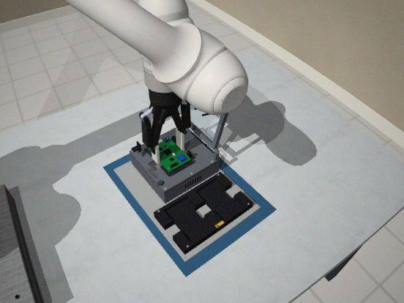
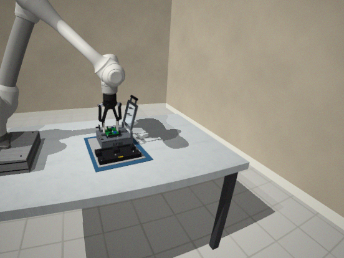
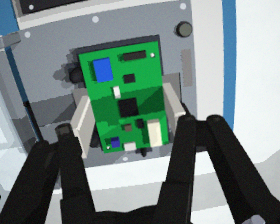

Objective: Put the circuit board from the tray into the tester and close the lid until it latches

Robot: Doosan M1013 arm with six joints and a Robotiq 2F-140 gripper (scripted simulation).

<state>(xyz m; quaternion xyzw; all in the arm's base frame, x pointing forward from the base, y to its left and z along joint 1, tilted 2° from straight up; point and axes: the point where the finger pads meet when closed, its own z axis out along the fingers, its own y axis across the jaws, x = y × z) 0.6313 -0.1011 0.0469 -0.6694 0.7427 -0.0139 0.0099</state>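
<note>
The green circuit board point(image 1: 173, 158) point(image 2: 111, 132) point(image 3: 107, 107) is face up, low over the plate of the grey tester point(image 1: 203, 165) point(image 2: 107, 144) point(image 3: 50, 55). My gripper point(image 1: 169, 155) point(image 2: 111, 131) point(image 3: 127, 101) points down, shut on the board's long edges. The white connector point(image 3: 155, 133) is at the end by the lone black post point(image 3: 143, 152). A hinge-side post point(image 3: 75, 75) shows beside the board. The hook point(image 1: 136, 147) stands clear of the gripper. The lid point(image 1: 220, 131) point(image 2: 135, 114) is open. The pins are hidden; I cannot tell whether the board lies flat.
The black tray point(image 1: 205, 235) point(image 2: 118, 159) lies beside the tester with both pockets empty. A blue border point(image 1: 227, 249) point(image 2: 90, 153) surrounds both on the table. The raised lid stands close beside the gripper on the hinge side. A round knob point(image 3: 184, 29) sits on a tester corner.
</note>
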